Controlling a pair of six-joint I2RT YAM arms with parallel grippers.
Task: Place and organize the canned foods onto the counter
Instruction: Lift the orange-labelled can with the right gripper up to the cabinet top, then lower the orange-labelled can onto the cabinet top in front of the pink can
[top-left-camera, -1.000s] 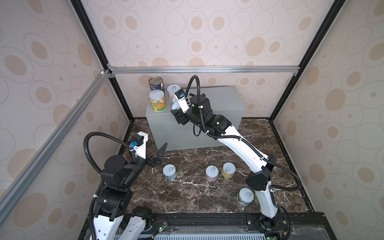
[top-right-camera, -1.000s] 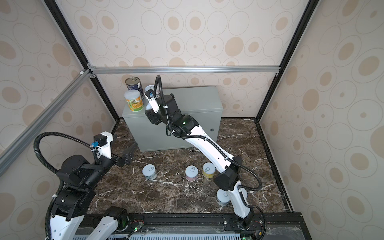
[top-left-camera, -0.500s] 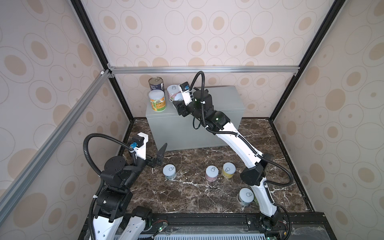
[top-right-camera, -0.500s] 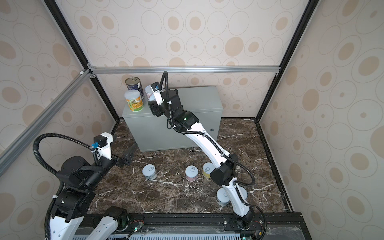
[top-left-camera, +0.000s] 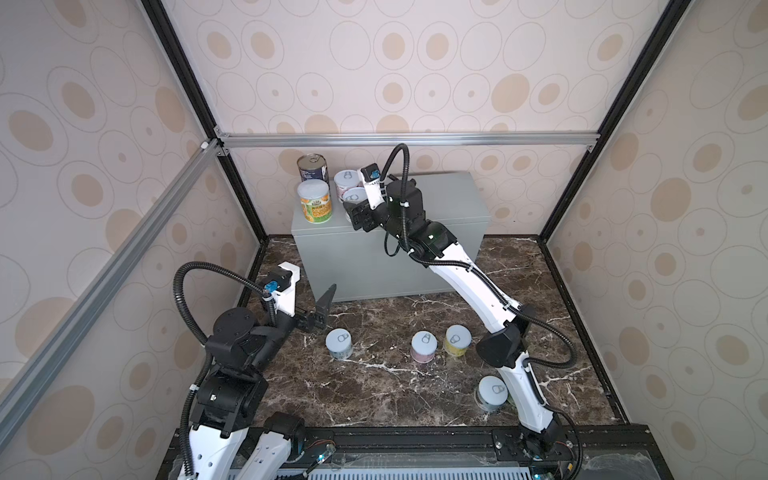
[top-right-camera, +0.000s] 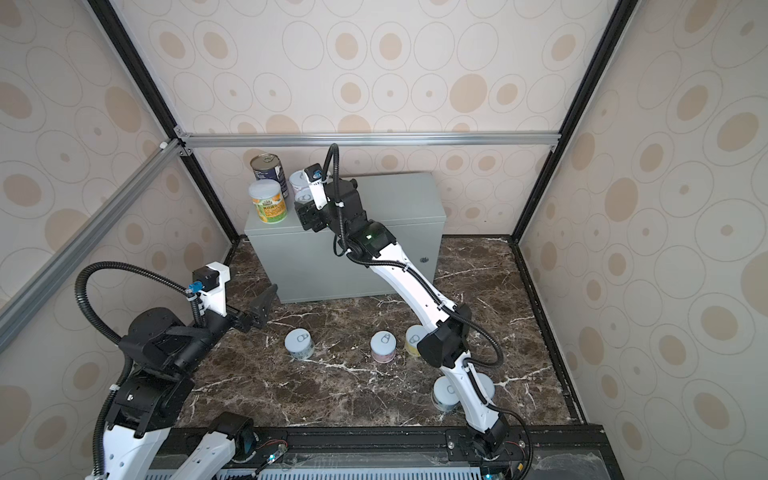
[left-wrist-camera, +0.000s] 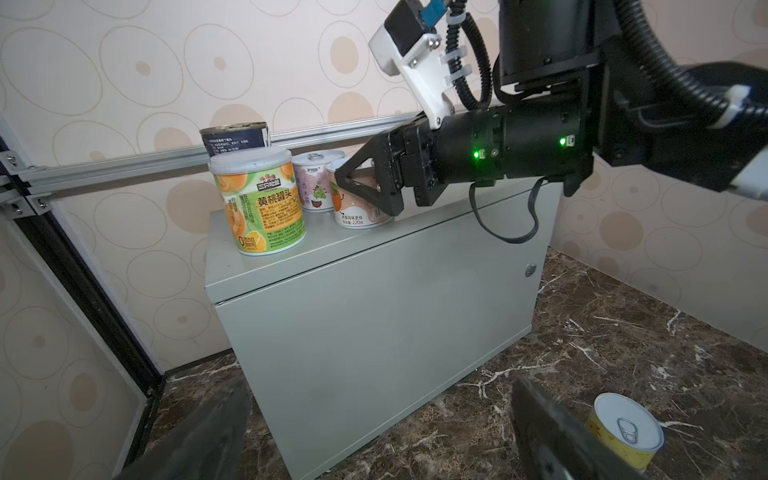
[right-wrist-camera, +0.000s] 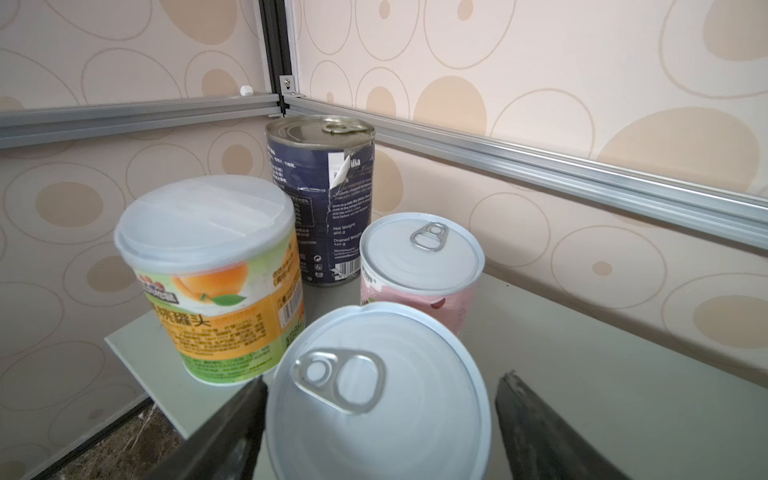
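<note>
The counter is a light-grey metal box against the back wall. At its left end stand a dark-blue can, an orange-and-green can and a pink can. A pale-lidded pull-tab can stands upright in front of the pink one. My right gripper is open around it, with a gap beside one finger. Several more cans stand on the marble floor: a white one, a pink one, a yellow one and one beside the right arm's base. My left gripper is open and empty, raised before the counter's front.
Patterned walls and aluminium frame rails close in the back and sides. The counter's right half carries nothing. The right arm stretches diagonally over the floor cans. A black rail borders the front edge.
My right gripper carried the pull-tab can further back over the counter's top beside the pink can. Its jaws have since widened off the can. The left arm has not moved.
</note>
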